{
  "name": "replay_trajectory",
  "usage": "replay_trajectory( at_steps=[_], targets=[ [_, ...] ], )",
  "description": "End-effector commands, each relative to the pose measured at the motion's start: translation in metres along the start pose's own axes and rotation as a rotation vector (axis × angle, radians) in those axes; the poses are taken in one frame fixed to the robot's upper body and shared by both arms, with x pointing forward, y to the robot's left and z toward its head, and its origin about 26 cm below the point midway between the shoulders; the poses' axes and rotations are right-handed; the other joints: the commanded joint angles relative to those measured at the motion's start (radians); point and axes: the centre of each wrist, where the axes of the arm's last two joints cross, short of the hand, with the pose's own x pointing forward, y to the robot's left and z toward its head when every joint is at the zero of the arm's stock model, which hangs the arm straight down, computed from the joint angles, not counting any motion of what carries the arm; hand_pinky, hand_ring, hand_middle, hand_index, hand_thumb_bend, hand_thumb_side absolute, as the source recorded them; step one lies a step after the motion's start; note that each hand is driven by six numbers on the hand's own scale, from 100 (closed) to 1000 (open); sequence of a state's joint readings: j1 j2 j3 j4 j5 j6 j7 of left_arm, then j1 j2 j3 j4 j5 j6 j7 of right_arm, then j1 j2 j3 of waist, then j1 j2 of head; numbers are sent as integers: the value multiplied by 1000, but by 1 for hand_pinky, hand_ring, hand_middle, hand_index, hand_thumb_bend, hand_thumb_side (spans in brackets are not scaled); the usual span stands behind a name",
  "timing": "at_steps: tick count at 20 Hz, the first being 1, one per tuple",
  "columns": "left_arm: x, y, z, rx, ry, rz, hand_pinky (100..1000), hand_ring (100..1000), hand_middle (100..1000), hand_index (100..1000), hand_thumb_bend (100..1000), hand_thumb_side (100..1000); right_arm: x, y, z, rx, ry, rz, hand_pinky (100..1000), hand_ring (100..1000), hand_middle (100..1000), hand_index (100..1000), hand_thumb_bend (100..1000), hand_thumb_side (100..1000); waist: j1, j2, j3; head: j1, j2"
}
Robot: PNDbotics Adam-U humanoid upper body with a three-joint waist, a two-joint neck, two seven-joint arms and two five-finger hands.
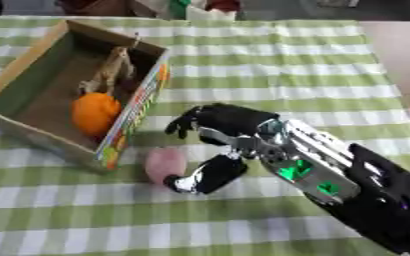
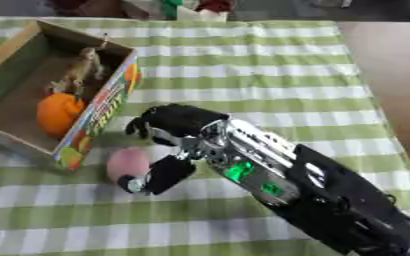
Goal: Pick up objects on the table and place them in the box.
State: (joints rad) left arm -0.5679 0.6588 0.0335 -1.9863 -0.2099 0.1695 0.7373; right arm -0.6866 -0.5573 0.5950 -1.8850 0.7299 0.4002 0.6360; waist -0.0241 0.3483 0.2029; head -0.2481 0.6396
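A shallow cardboard box [image 1: 33,127] with a colourfully printed outer side is sitting open and askew on the worktop. Inside it, a round orange fruit-like object [image 1: 96,113] is lying against the printed wall, and a tan, spindly object [image 1: 114,70], too blurred to identify, is standing or leaning just beyond the orange one, toward the box's far end. Outside the box, a soft pink rounded object [image 1: 164,164] is lying on the worktop just beside the box's near corner, apparently not touching it.
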Motion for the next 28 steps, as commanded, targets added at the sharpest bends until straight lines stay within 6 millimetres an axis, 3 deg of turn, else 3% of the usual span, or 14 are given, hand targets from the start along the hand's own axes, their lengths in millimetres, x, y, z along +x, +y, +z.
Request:
replay_trajectory(
  at_steps=[1,6,13,22,28],
  targets=[
    [6,3,-7,12,-28,7,772,759,753,868,100,997,0,-3,-1,-14,2,16,768,858,712,853,373,613,5,-16,1,-1,-12],
    [6,3,-7,11,-28,8,772,759,753,868,100,996,2,-1,-4,-11,-17,14,762,843,651,769,337,544,6,-16,2,0,-12],
    [6,3,-7,13,-28,7,772,759,753,868,100,995,1,0,-8,0,-18,11,740,806,580,701,100,450,5,-18,2,-4,-10],
    [6,3,-7,15,-28,7,772,759,753,868,100,995,0,3,-12,-57,6,21,704,743,528,652,100,335,5,-17,2,-9,-4],
    [6,3,-7,16,-28,8,772,759,753,868,100,994,-3,6,-17,-90,28,27,665,659,451,558,100,278,5,-16,2,-9,-6]
  ],
)
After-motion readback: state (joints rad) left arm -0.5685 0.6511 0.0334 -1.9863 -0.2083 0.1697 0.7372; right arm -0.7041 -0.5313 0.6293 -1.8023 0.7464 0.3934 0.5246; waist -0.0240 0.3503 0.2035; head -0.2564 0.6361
